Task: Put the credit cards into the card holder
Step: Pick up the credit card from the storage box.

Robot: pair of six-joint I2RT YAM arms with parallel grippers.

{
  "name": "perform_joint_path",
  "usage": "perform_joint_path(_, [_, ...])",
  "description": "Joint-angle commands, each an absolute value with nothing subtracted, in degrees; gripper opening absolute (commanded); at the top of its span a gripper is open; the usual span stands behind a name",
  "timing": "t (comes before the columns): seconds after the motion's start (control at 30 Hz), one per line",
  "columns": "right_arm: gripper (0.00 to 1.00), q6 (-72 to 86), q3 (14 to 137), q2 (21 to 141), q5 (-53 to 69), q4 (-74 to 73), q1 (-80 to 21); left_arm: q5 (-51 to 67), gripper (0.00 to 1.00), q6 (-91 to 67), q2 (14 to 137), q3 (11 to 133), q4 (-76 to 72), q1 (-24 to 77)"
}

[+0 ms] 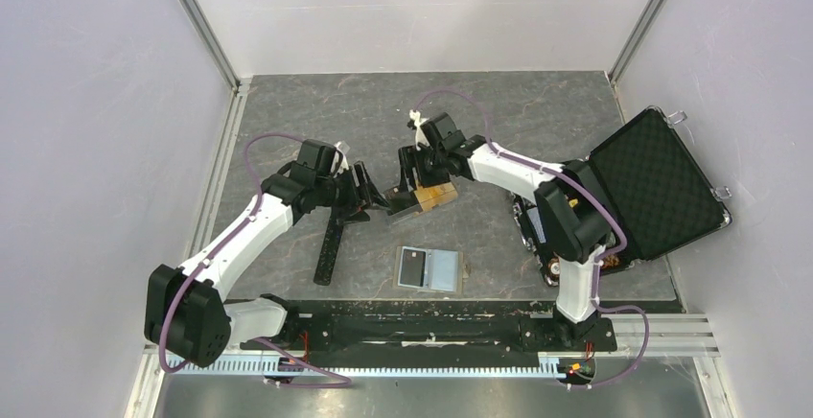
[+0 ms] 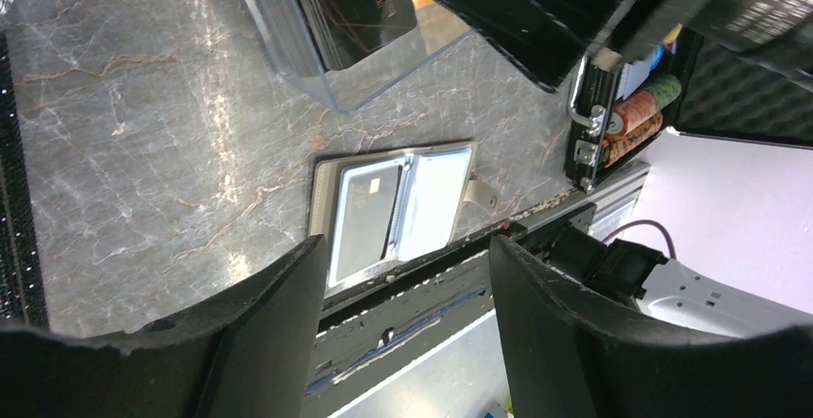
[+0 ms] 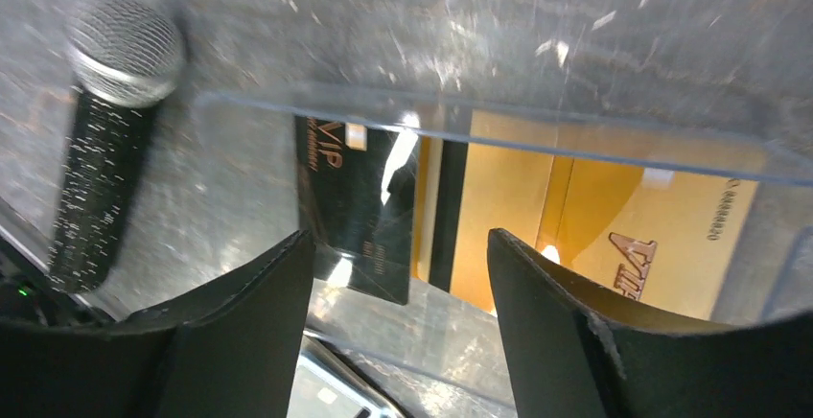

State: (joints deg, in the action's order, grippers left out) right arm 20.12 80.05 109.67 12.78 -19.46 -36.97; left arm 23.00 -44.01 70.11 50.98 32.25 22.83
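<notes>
The card holder point(image 1: 429, 269) lies open and flat near the front edge, pale blue inside, with a dark card-shaped rectangle point(image 2: 364, 217) in its left half. It also shows in the left wrist view point(image 2: 436, 202). A clear tray point(image 1: 410, 202) behind it holds a black card point(image 3: 360, 212) and two orange-gold cards point(image 3: 508, 226), which also show in the top view point(image 1: 438, 196). My right gripper point(image 1: 412, 180) is open just above the tray, over the black card point(image 3: 401, 245). My left gripper point(image 1: 379, 199) is open and empty at the tray's left side point(image 2: 407, 274).
A black microphone point(image 1: 331, 245) lies left of the card holder, under my left arm. A large black chip case point(image 1: 652, 183) stands open at the right with striped chips point(image 2: 638, 111) in it. The arms' base rail point(image 1: 431, 327) runs along the front.
</notes>
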Motion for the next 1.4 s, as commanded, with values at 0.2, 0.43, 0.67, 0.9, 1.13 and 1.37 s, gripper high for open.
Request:
perform_joint_path(0.2, [0.56,19.2,81.2,115.4,19.5,-20.7,-37.9,23.9,0.69,-39.9,70.1,51.7,34.1,22.3])
perform_joint_path(0.43, [0.38,20.7,81.1,118.2,22.2,-18.9,-38.8,24.3,0.69,-39.5,70.5,50.8,34.1,22.3])
perform_joint_path(0.67, [0.02,23.4,79.2,118.0,25.1,-15.9,-39.2,24.3,0.69,-39.2,70.1,49.9,34.1,22.3])
perform_joint_path(0.9, [0.0,25.1,77.9,117.5,25.8,-14.7,-39.5,24.0,0.7,-39.1,70.2,49.5,34.1,22.3])
perform_joint_path(1.13, [0.28,22.3,77.4,116.1,20.4,-17.6,-40.1,23.2,0.7,-38.5,70.3,49.5,34.7,22.2])
perform_joint_path(1.37, [0.17,20.0,81.1,116.8,15.9,-22.3,-41.6,23.1,0.7,-38.3,70.6,49.3,34.7,22.2])
